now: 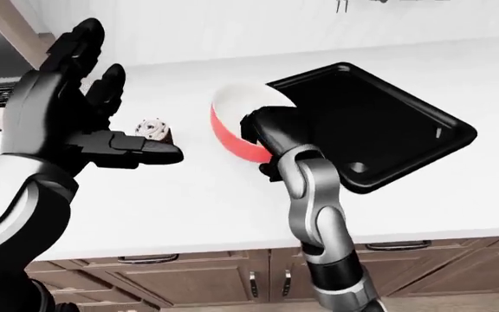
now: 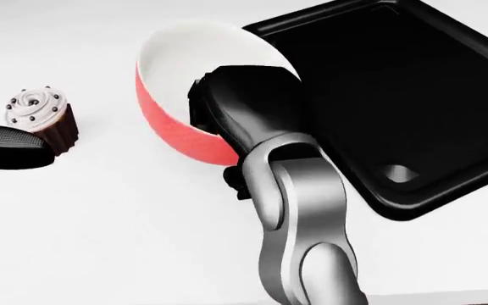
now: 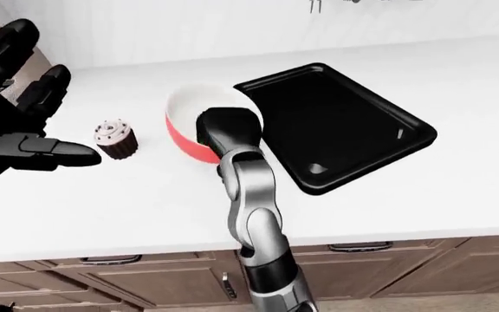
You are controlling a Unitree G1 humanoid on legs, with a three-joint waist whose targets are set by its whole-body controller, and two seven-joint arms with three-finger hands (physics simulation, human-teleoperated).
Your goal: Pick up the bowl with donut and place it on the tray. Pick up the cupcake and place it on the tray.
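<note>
One bowl [image 2: 172, 108], tilted, donut hidden behind right hand [image 2: 244, 111].

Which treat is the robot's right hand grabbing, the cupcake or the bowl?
The red bowl. The right hand grips its rim and tilts it, while the cupcake stands by the left hand, to the left.

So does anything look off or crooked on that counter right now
Yes: the bowl is tipped, its opening facing the head view's upper right, with the right hand over its rim. The donut isn't visible. The cupcake stands upright; the tray lies flat.
</note>
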